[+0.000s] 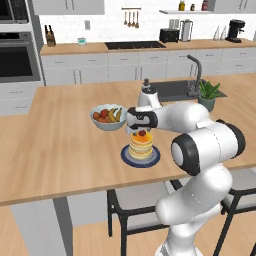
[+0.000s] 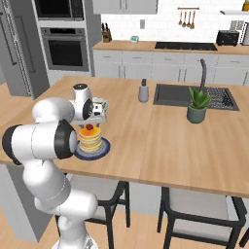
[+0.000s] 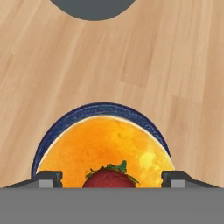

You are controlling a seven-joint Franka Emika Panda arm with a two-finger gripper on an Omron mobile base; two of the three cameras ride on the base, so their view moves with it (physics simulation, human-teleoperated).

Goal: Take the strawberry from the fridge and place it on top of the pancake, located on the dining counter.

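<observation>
Presently the gripper (image 3: 111, 178) is hovering directly above the pancake (image 1: 141, 145), which is sitting on its dark blue plate (image 1: 155, 160) at centre frame in the left base view, on the dining counter (image 1: 50, 150). In the hand view the two fingertips (image 3: 48, 178) are standing wide apart at the bottom edge, clear of the strawberry (image 3: 109, 179) on both sides, so the fingers are open and gripping nothing. The strawberry is lying between them on the top pancake; in the right base view it is showing as a red dot on the stack at left of centre. Whether it is resting near the middle or towards the rim is hard to judge, as the lower edge of the hand view is cutting it off.

Risks noted: the berry is round and could roll off the stack if a fingertip is brushing it during withdrawal. A sideways retreat could also be catching the fruit bowl (image 1: 107, 117), standing just beyond the plate.
</observation>
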